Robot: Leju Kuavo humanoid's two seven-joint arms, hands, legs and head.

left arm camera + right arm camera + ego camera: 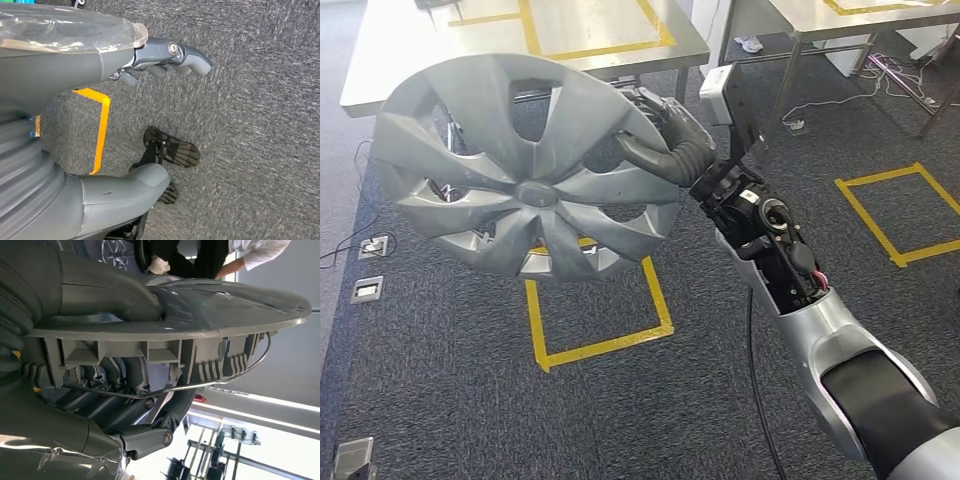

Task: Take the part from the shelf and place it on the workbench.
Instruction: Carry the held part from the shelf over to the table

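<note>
Head view, right hand (675, 140) fingers (652, 105) grasping hubcap (524, 170) rim, left hand (113, 55) fingers released.

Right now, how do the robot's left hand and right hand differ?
The right hand grips the silver wheel cover by its rim, held up above the carpet; the left hand holds nothing. The right hand's fingers wrap around the rim, while the left hand's fingers reach out over bare carpet. Both have dark grey fingers.
</note>
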